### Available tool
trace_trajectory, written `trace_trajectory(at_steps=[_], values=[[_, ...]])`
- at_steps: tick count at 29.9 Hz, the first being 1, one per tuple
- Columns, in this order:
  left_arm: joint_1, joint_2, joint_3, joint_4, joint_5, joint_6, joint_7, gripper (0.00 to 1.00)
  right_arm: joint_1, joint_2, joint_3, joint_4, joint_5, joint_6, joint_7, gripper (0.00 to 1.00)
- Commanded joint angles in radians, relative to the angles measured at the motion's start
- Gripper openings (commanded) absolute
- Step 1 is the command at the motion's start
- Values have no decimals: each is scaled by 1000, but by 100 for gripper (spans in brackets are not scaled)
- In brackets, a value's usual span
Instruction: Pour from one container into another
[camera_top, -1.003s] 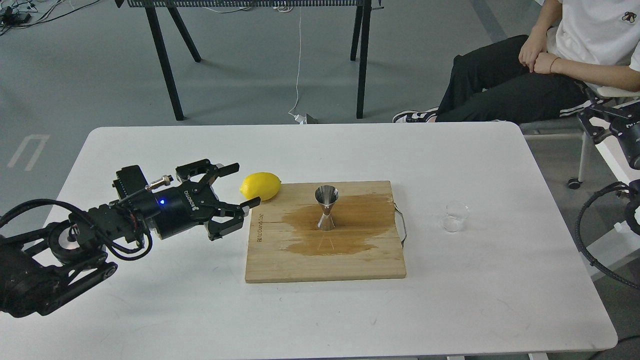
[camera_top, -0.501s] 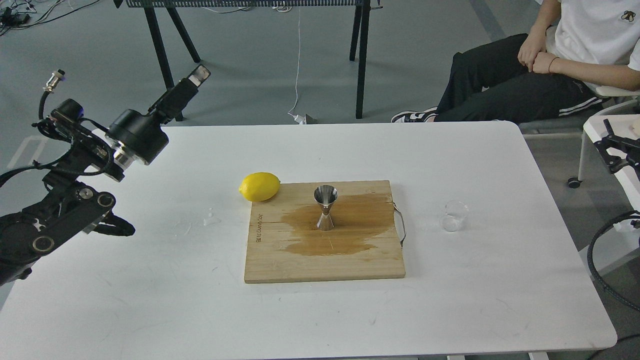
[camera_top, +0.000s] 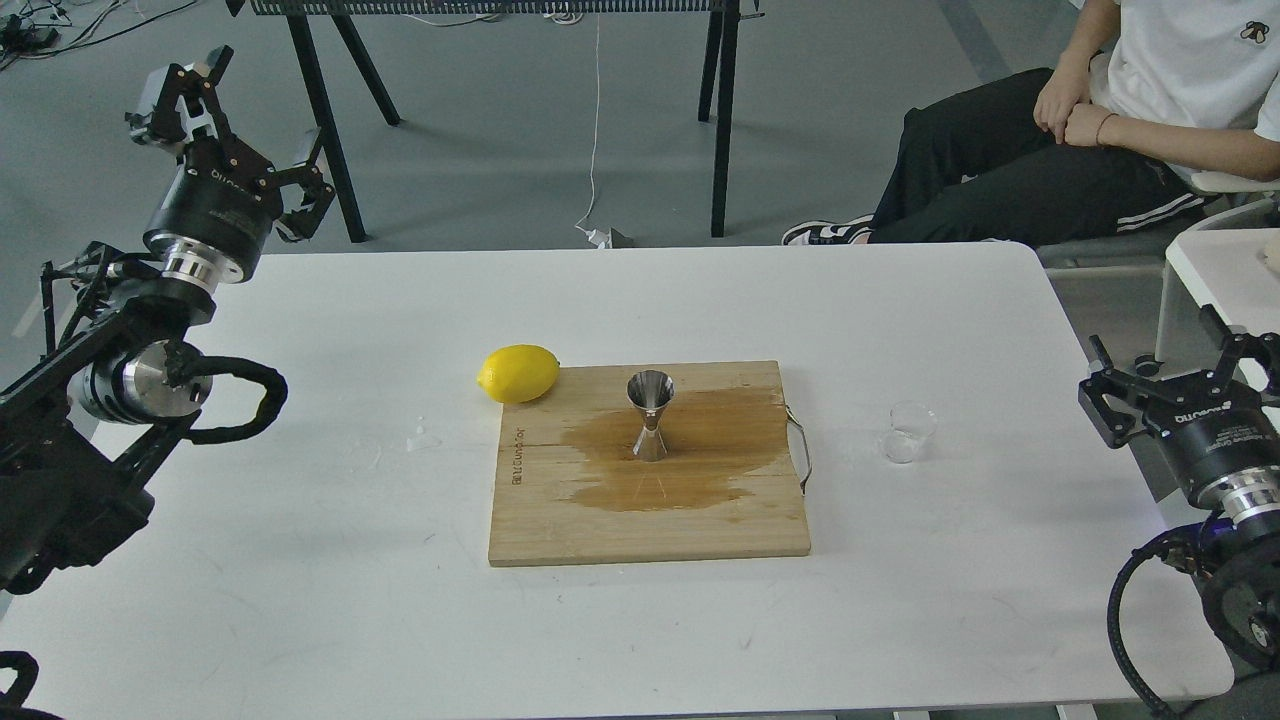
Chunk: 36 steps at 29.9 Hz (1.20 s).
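The small clear cup (camera_top: 910, 432) stands upright on the white table (camera_top: 300, 600), right of the wooden board (camera_top: 600, 535). The shiny steel jigger (camera_top: 650, 415) stands upright in the middle of the board, on a dark wet patch. My left gripper (camera_top: 255, 115) is raised at the far left beyond the table's back corner, fingers pointing to the back and spread open, holding nothing. My right gripper (camera_top: 1160, 355) is at the right edge of the table, open and empty, a short way right of the cup.
A yellow lemon (camera_top: 518, 373) lies against the board's back left corner. Small water drops (camera_top: 422, 437) sit on the table left of the board. A seated person (camera_top: 1100, 120) is at the back right, and black table legs (camera_top: 722, 120) stand behind.
My left gripper left its spot beside the lemon, swung up and back to the far left and now points to the back. My right gripper moved down and closer to the cup.
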Motion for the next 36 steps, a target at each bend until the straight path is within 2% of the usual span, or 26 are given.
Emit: trace_trajectory(at_steps=[1, 2, 5, 13, 19, 22, 29, 36], values=[[5, -10, -1, 28, -77, -61, 10, 100, -31, 40, -33, 57, 30, 0, -1, 98], [6, -15, 2, 31, -95, -65, 15, 100, -34, 55, -34, 66, 57, 0, -1, 99], [8, -18, 3, 46, -111, -63, 22, 100, -31, 124, -31, 75, 105, -143, 2, 99], [11, -15, 6, 55, -111, -66, 24, 100, -27, 221, -28, 83, 104, -413, -1, 100], [16, -13, 9, 55, -109, -72, 12, 100, 22, 221, -49, 78, 99, -487, -1, 100], [31, -8, 9, 55, -108, -106, 12, 100, 53, 225, -56, 56, 94, -518, -3, 99], [51, 4, 6, 55, -106, -153, 12, 100, 133, 296, -57, -81, 61, -526, -34, 99], [52, 15, 5, 55, -108, -178, 13, 100, 147, 327, -62, -100, 32, -516, -44, 98]])
